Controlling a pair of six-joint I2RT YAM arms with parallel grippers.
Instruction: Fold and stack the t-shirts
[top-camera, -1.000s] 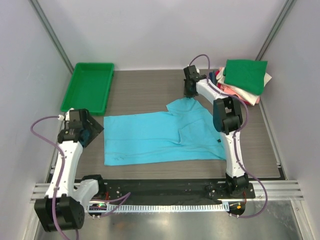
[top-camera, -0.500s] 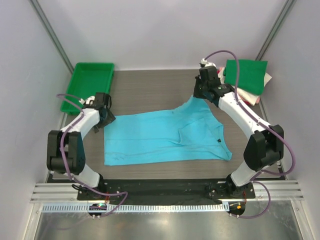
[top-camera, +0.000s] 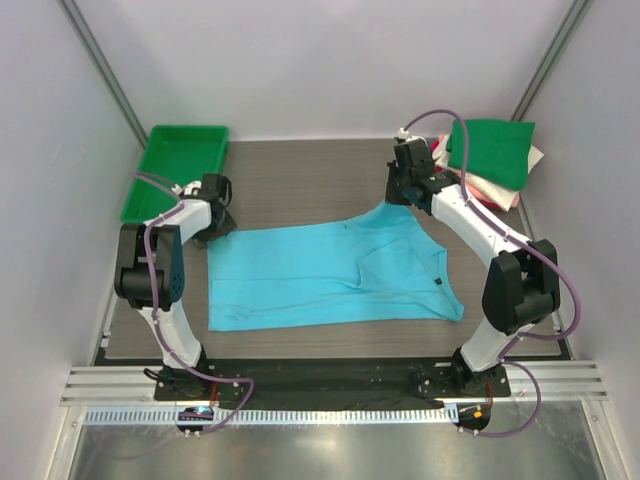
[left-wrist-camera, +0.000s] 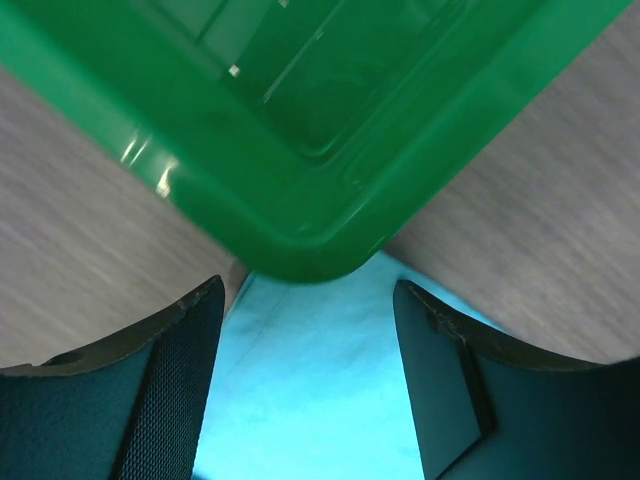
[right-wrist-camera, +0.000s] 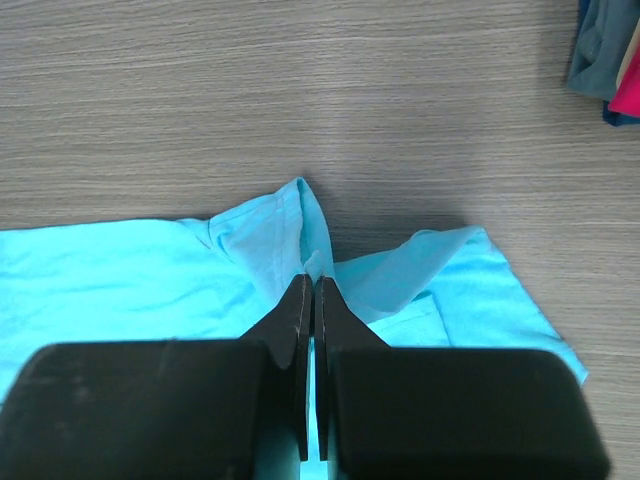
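Observation:
A turquoise t-shirt (top-camera: 330, 275) lies spread flat mid-table. My right gripper (top-camera: 399, 196) is shut on a pinched fold of its far edge; in the right wrist view the jaws (right-wrist-camera: 312, 285) meet on the raised turquoise cloth (right-wrist-camera: 270, 240). My left gripper (top-camera: 219, 221) is open over the shirt's far left corner. In the left wrist view its fingers (left-wrist-camera: 170, 400) stand wide apart with turquoise cloth (left-wrist-camera: 310, 400) between them, not gripped. A stack of folded shirts (top-camera: 490, 152), green on top, sits at the back right.
A rigid green plastic tray (top-camera: 180, 172) stands at the back left; its rounded corner (left-wrist-camera: 300, 245) is just beyond my left fingertips. The folded stack's edge (right-wrist-camera: 612, 60) shows at the top right of the right wrist view. Grey walls close in on both sides.
My left arm came down to the shirt's far left corner by the tray. My right gripper rose, still pinching the shirt's far edge.

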